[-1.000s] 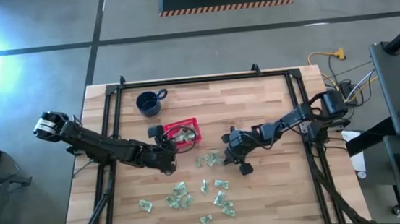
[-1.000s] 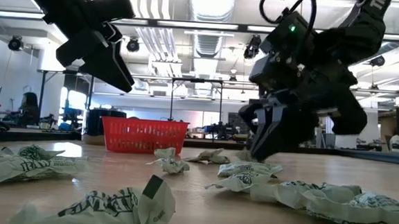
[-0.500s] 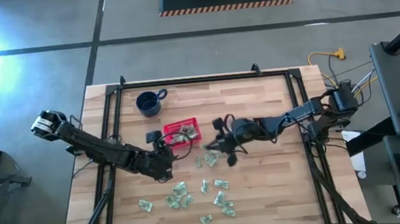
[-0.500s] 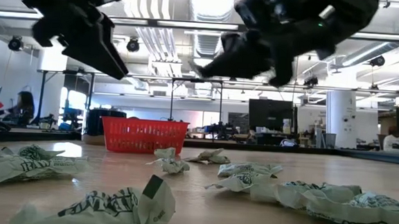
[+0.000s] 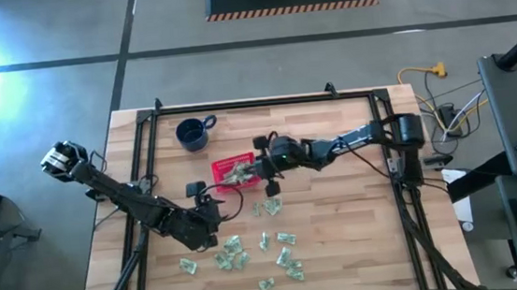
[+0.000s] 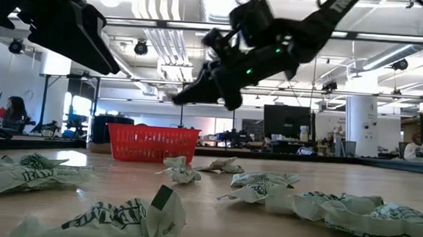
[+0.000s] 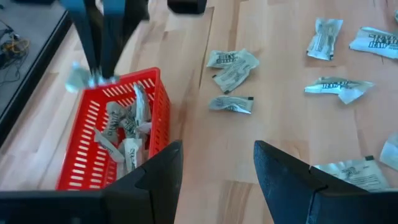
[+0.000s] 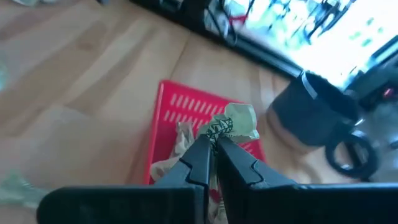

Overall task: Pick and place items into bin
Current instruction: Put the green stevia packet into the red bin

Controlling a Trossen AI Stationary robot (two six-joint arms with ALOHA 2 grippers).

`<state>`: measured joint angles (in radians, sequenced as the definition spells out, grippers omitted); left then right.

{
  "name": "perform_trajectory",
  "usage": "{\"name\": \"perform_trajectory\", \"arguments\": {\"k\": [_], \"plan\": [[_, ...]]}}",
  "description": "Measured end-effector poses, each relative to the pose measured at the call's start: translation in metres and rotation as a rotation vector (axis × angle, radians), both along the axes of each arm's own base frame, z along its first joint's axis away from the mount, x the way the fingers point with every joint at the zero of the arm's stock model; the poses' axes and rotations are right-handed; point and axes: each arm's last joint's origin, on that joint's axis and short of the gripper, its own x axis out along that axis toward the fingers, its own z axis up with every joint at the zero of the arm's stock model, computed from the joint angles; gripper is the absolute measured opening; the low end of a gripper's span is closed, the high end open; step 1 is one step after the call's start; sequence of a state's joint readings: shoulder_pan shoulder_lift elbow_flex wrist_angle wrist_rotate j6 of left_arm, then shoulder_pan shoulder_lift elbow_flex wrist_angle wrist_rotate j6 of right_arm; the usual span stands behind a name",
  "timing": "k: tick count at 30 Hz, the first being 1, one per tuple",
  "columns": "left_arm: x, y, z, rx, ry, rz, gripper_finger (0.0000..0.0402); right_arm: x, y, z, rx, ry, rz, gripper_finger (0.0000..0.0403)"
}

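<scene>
The right gripper [image 8: 214, 144] hangs over the small red latticed plastic basket [image 5: 223, 166], its two dark fingers pinched tight on one pale green-and-white crinkly wrapped piece [image 8: 235, 122], which sits in the air above the basket's open top. Several more wrapped pieces [image 7: 124, 127] already lie inside the basket. The basket stands a little toward ten o'clock from the middle of the wooden table [image 5: 340, 222], and a dark blue mug with a handle [image 5: 192, 133] stands near it, further out at eleven o'clock. The left gripper [image 7: 214, 180] waits well above the table at about seven o'clock of the basket, fingers spread apart and holding nothing. Loose wrapped pieces [image 5: 282, 256] are scattered across the table toward six o'clock, between the basket and the near edge
</scene>
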<state>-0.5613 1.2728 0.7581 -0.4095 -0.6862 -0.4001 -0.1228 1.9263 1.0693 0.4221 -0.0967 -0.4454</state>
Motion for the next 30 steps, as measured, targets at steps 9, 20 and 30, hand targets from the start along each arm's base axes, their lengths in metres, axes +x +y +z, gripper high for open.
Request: {"name": "perform_trajectory", "arguments": {"k": [9, 20, 30], "plan": [[-0.003, -0.001, -0.005, -0.033, 0.004, 0.008, 0.0180, 0.023, -0.011, -0.006, 0.067, 0.170, -0.029, 0.0081], [-0.001, -0.003, -0.010, -0.063, 0.012, -0.014, 0.0180, 0.013, -0.009, 0.009, 0.058, 0.202, -0.012, 0.0168], [0.012, -0.022, -0.036, -0.273, 0.159, -0.189, 0.0180, -0.003, 0.017, -0.002, 0.141, 0.396, 0.166, 0.0164]]}}
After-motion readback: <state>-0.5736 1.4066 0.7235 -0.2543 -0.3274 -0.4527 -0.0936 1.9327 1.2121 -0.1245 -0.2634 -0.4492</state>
